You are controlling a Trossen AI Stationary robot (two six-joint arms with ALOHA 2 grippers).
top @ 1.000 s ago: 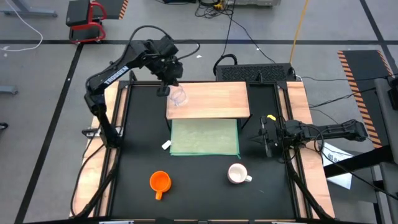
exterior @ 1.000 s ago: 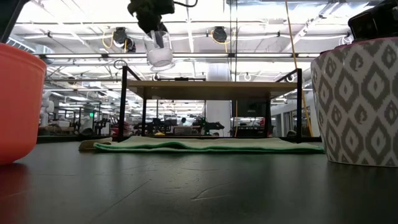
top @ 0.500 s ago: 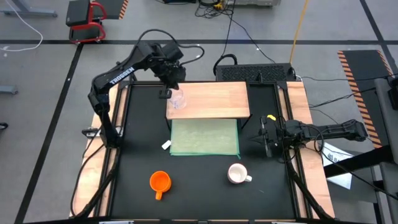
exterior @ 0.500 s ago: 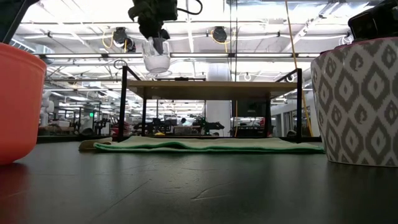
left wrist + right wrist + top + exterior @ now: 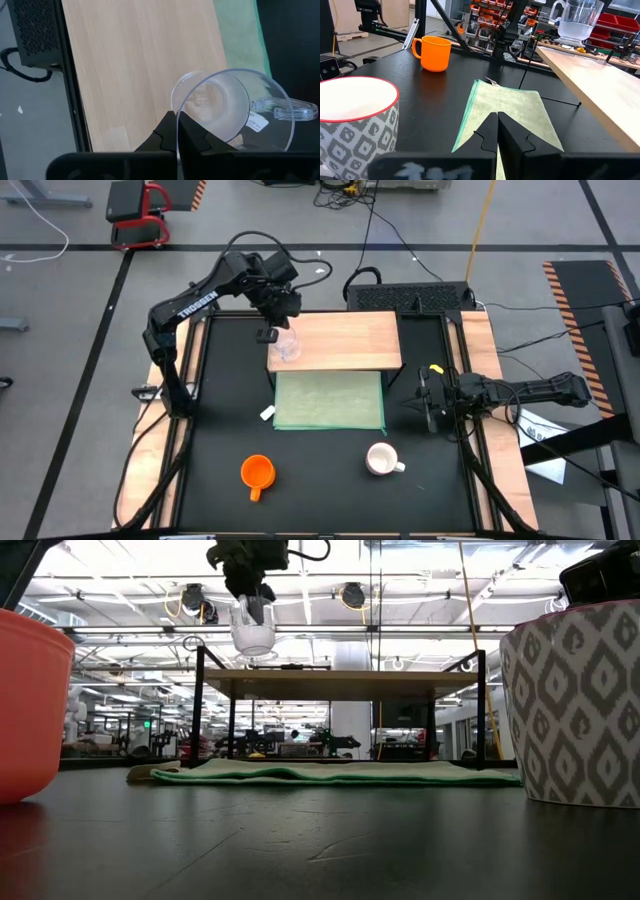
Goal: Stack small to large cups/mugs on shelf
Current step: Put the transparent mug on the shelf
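Cups first, nearest outward from the shelf (image 5: 340,342) as landmark: the orange mug (image 5: 257,472) and the patterned white mug (image 5: 381,459) stand on the black table (image 5: 220,430) well in front of the shelf, beyond the green mat (image 5: 328,400) that lies just in front of it. The right gripper (image 5: 426,401) waits beside the mat's right edge, fingers pressed together on nothing. Farthest back, the left gripper (image 5: 268,332) grasps the clear cup (image 5: 252,632) by its rim over the shelf's left end; the low view shows the cup upright, hanging just above the board and not yet touching it.

The main risk, as I judge it, is placement so near the shelf's left edge: released while still in the air or slightly tilted, the light cup could bounce or tip off the side. Its handle (image 5: 282,107) appears to overhang the front edge already, and fingers pinching only the rim could drag it when they part.

The left arm reaches from the shelf's left rear corner, elbow raised, wrist bent steeply downward.
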